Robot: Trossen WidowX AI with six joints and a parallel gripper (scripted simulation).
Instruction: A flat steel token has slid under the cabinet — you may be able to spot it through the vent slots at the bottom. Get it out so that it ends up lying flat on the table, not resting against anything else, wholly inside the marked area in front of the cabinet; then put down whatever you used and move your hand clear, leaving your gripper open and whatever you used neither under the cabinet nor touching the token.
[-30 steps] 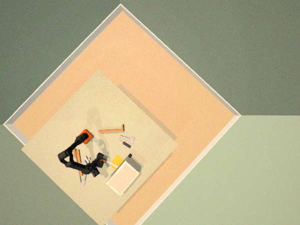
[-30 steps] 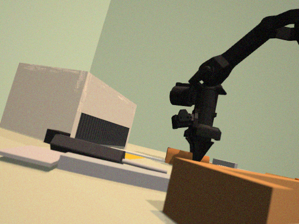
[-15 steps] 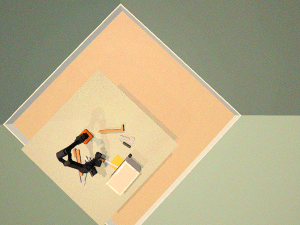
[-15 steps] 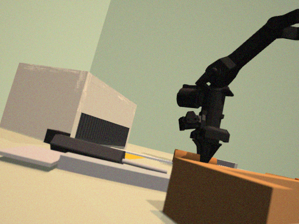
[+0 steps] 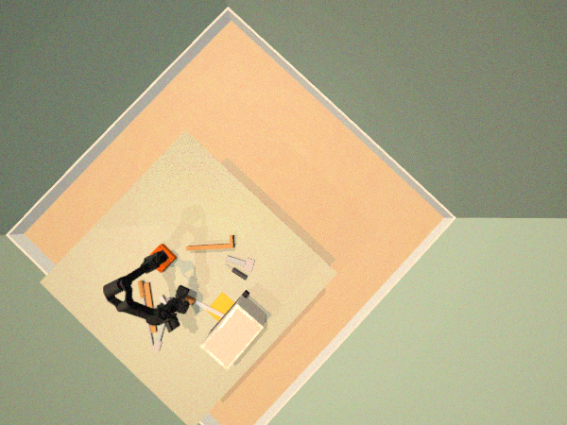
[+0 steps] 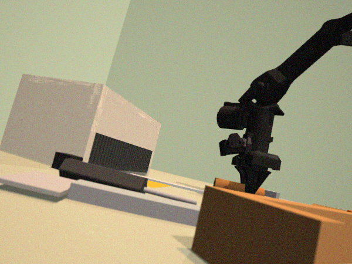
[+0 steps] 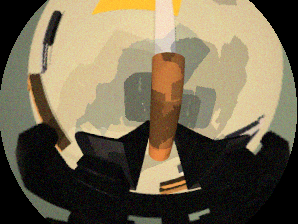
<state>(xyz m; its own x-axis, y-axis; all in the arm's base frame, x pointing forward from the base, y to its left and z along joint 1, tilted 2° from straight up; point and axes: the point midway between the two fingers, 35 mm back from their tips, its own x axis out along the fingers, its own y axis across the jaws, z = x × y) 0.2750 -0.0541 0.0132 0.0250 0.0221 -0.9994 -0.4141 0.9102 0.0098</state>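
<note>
My gripper [image 5: 185, 300] [image 6: 252, 185] [image 7: 161, 124] is shut on the brown-orange handle [image 5: 190, 299] [image 7: 165, 99] of a rod tool. It holds the tool low over the table. The tool's pale shaft [image 5: 208, 308] [image 7: 164, 19] points across the yellow marked area [image 5: 222, 302] [image 6: 156, 184] toward the cabinet [image 5: 233, 332] [image 6: 73, 111]. The cabinet's dark vent slots [image 6: 120, 152] face the marked area. The steel token is not visible in any view.
An orange L-shaped tool [image 5: 210, 246] and a pale T-shaped tool [image 5: 241, 263] with a dark bar [image 5: 239, 272] lie behind the marked area. An orange stick [image 5: 147, 295] and a pale stick [image 5: 158, 337] lie under the arm. A small dark block [image 5: 246, 294] sits at the cabinet's corner.
</note>
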